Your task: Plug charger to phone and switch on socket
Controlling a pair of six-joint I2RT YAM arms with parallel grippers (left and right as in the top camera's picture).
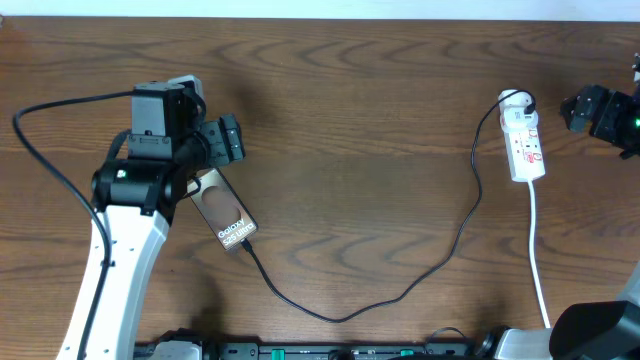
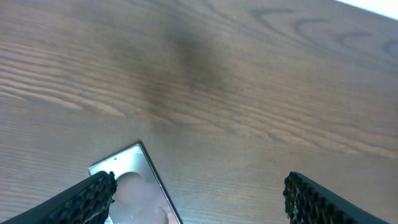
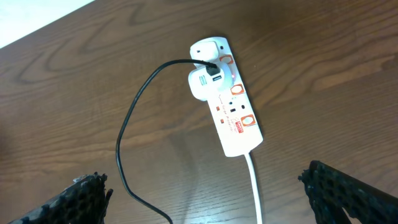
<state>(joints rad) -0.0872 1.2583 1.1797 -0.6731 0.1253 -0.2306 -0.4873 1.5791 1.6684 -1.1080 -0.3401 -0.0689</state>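
Overhead, the phone (image 1: 224, 212) lies flat and slanted on the desk (image 1: 350, 90), with its lettering toward the lower end. The left jaws hover spread just beyond its upper end. The black cable (image 1: 400, 292) sags in a long loop from the phone's lower end across to the power strip (image 1: 524, 143) on the right. Its tip touches the phone's edge, but we cannot tell whether it is fully seated. The right jaws sit near the strip, to its right.

From the left wrist, we see only a corner of the phone (image 2: 134, 186), low in the frame beside the left fingertip (image 2: 81, 200). The jaws are wide open and hold nothing.

From the right wrist, the strip (image 3: 233, 118) lies ahead, the cable (image 3: 127, 143) enters a white adapter (image 3: 202, 84) at its far end, and the white cord (image 3: 255, 190) trails toward us. These jaws are also wide open and empty.

We judge the phone stiff, glossy and slippery, and it lies too flat to get under, so it is best pinched across its long edges. The cable is light and limp, so we would hold it right behind the tip. The strip looks light and may skid, so its small switch wants a straight downward press.
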